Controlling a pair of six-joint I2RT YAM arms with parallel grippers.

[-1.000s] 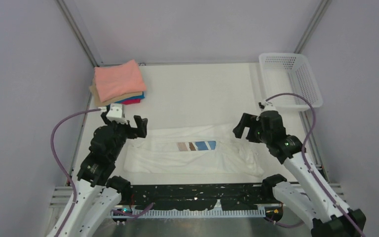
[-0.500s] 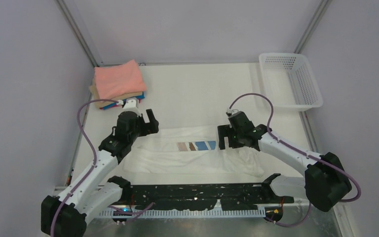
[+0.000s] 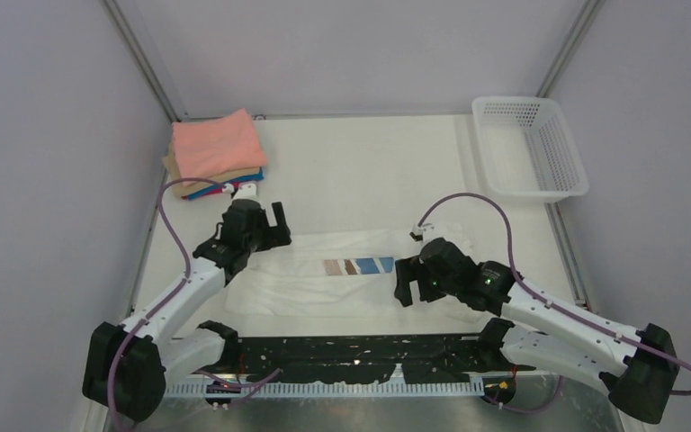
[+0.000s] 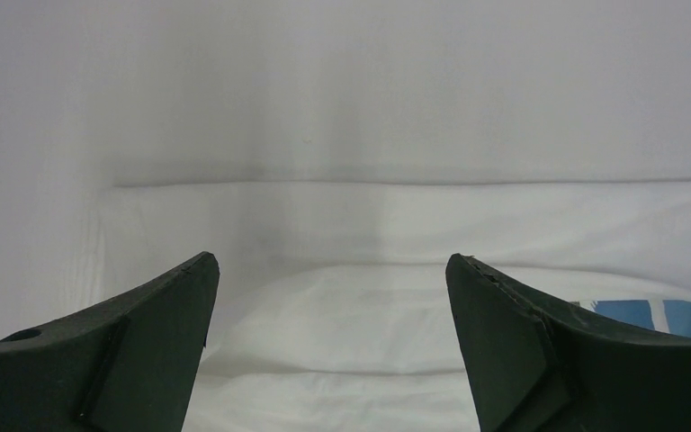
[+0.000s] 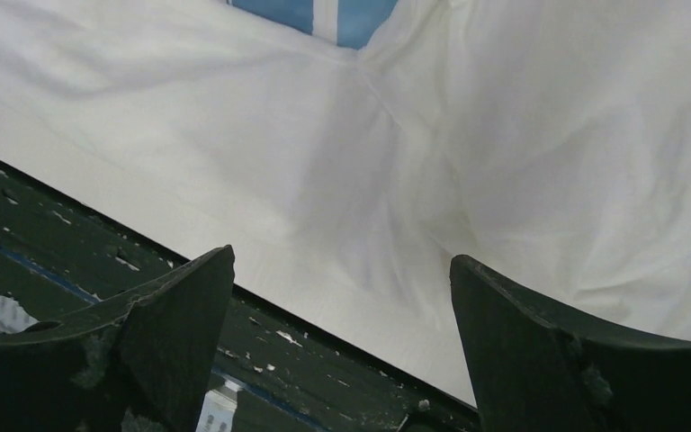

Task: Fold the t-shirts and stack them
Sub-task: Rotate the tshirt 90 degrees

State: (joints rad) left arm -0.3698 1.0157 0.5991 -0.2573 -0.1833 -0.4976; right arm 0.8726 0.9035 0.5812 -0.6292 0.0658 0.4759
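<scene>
While the white t-shirt (image 3: 351, 274) lay spread flat on the surface (image 3: 369, 171), print upward, with the stack of folded t-shirts (image 3: 216, 148) well beyond its far left corner, both arms hovered over it. The left fingers (image 3: 276, 223) stood wide apart above the shirt's far left edge and the right fingers (image 3: 403, 281), equally wide, above its near right edge, neither holding cloth. The step looked like reaching in for a fold; next, each would likely need to lower and pinch an edge.
</scene>
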